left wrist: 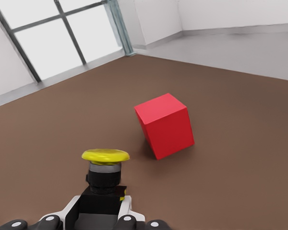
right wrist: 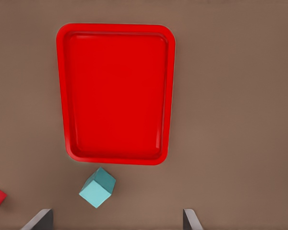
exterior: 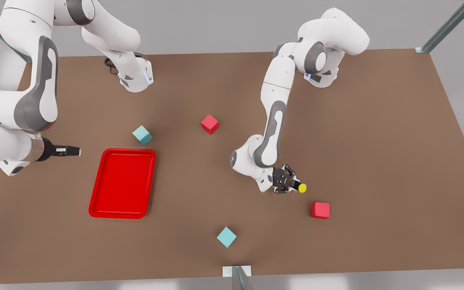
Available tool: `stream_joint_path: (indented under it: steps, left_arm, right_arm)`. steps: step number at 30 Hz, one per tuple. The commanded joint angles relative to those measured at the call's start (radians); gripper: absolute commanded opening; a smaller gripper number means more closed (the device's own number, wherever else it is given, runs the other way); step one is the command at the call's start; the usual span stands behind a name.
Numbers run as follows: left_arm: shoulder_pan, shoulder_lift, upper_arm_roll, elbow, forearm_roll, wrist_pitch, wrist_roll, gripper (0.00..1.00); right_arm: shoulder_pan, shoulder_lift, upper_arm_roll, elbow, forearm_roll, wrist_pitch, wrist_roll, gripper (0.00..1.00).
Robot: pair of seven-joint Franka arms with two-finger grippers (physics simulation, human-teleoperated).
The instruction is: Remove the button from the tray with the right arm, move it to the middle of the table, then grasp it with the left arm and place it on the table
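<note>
Left pincer clamped on the button low over the brown bench, yellow cap toward a red cube just beside, right pincer spread wide, waiting high above the red tray, teal cube near the tray's rim

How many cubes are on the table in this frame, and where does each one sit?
4. A teal cube beside the red tray's far corner, a red cube mid-table, a red cube near the held button, and a teal cube at the near edge.
</note>
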Motion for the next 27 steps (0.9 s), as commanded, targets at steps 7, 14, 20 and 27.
stream_joint_path:
  steps: [7,14,20,27]
  left_arm:
    - [-0.056,0.101,0.032,0.057,0.075,-0.308,-0.448,0.39]
    - [-0.064,0.138,0.030,0.060,0.074,-0.299,-0.471,0.39]
    - [-0.058,0.141,0.015,0.078,0.040,-0.218,-0.540,0.39]
    - [-0.055,0.161,-0.007,0.080,0.040,-0.207,-0.545,0.39]
  right_arm:
    - [0.002,-0.001,0.002,0.000,0.001,0.002,0.017,1.00]
    - [0.000,0.000,0.000,0.000,0.001,0.001,0.027,1.00]
    - [0.000,0.000,0.000,0.000,0.002,0.001,0.026,1.00]
    - [-0.002,0.000,0.000,0.002,0.001,-0.005,0.026,1.00]
